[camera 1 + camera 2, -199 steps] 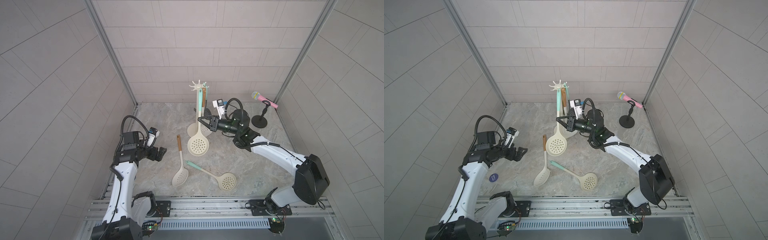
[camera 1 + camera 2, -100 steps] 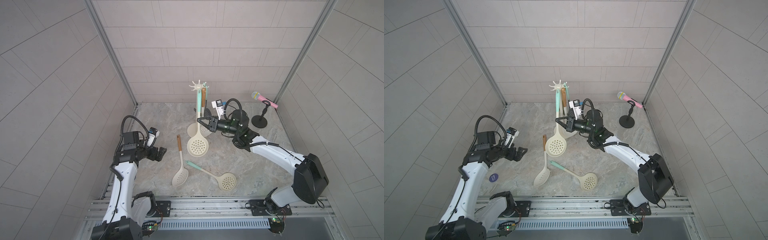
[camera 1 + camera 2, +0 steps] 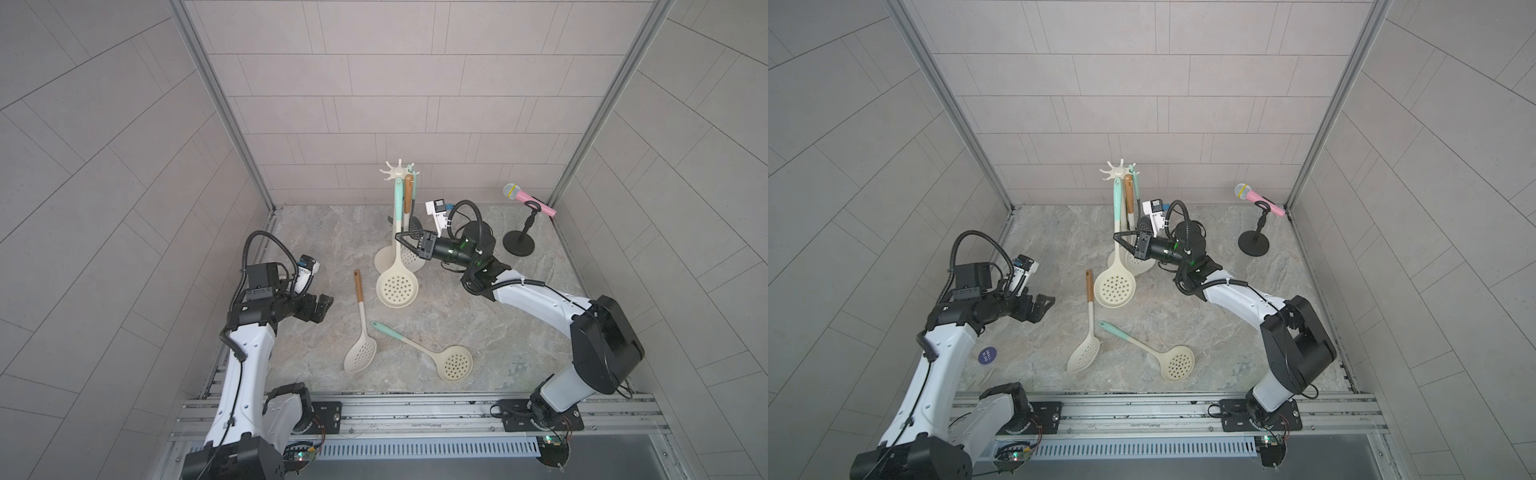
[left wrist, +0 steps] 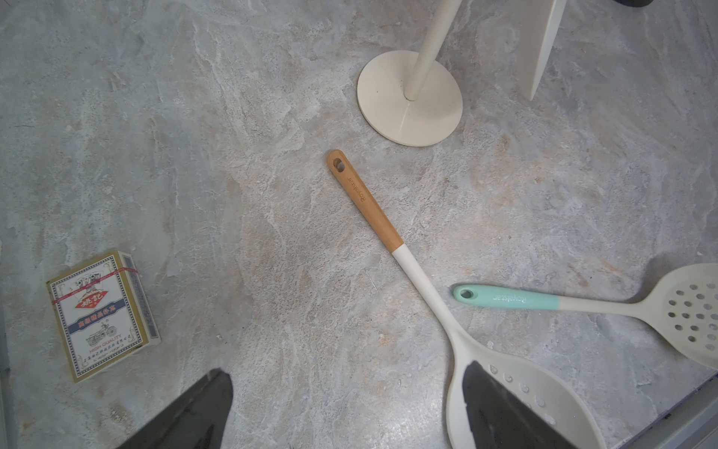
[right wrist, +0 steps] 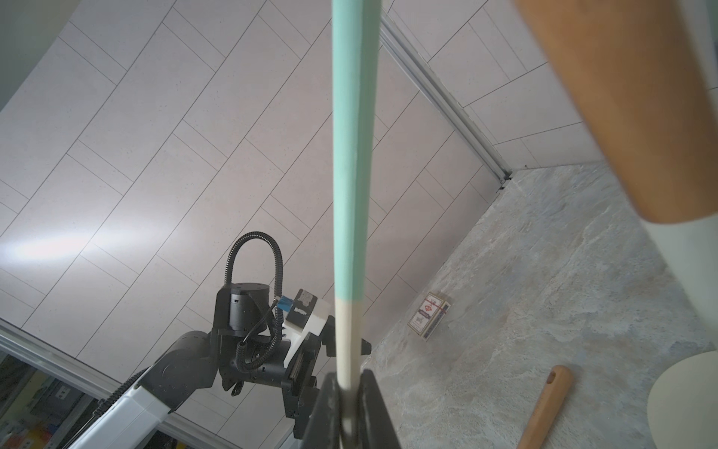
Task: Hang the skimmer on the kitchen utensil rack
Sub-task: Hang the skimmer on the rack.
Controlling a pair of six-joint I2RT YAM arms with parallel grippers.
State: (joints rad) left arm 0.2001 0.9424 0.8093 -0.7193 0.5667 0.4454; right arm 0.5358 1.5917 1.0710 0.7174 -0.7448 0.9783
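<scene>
The kitchen utensil rack (image 3: 398, 169) (image 3: 1119, 169) stands at the back; its round base (image 4: 410, 105) shows in the left wrist view. My right gripper (image 3: 399, 236) (image 3: 1118, 237) (image 5: 349, 408) is shut on the cream stem of a mint-handled skimmer (image 3: 397, 286) (image 3: 1115, 287) (image 5: 351, 155). The skimmer hangs upright with its handle top at the crown; I cannot tell if it is hooked. My left gripper (image 3: 322, 306) (image 3: 1042, 305) (image 4: 345, 408) is open and holds nothing, at the left above the table.
A brown-handled skimmer (image 3: 408, 193) hangs on the rack. Two more lie on the table: a brown-handled one (image 3: 360, 328) (image 4: 365, 202) and a mint-handled one (image 3: 419, 345) (image 4: 509, 301). A pink microphone on a black stand (image 3: 519, 245) is at the back right, and a card deck (image 4: 103, 315) lies at the left.
My right gripper has edged slightly towards the back with the skimmer in it. The left arm has not moved.
</scene>
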